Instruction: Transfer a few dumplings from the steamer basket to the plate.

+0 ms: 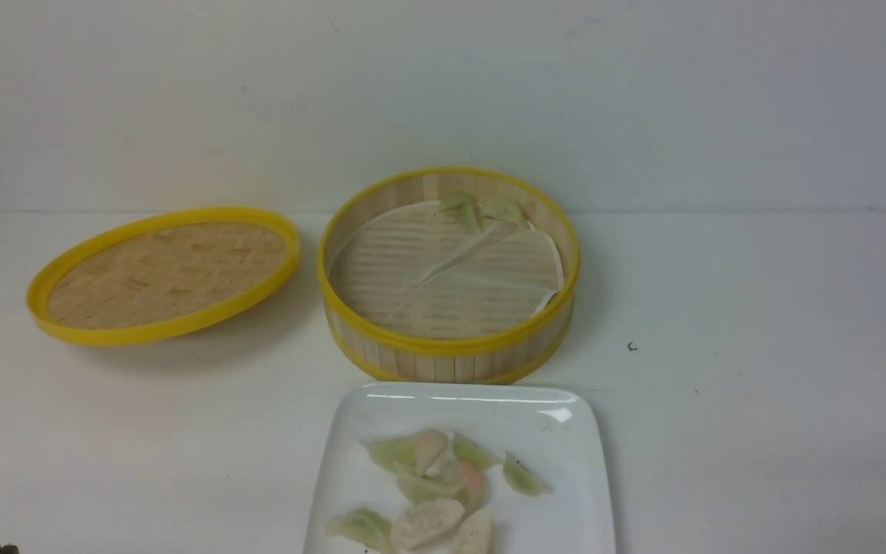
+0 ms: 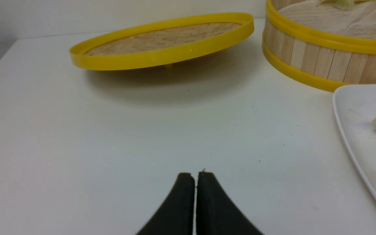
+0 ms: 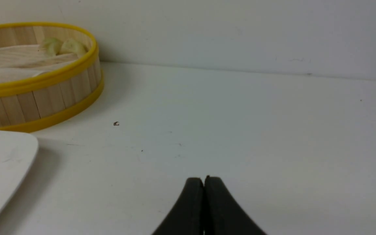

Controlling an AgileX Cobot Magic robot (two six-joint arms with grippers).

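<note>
4 pale pink-beige pleated dumplings [image 1: 428, 523] lie mixed among green dumplings [image 1: 524, 477] on the glossy white plate [image 1: 381, 415], just before the steamer basket [image 1: 443, 350], which holds 3 green ones. Left gripper [image 2: 196, 176] and right gripper [image 3: 204, 180] are pressed together, empty

a white table [image 1: 758, 323] stands against a plain pale wall [image 1: 443, 85].
</note>
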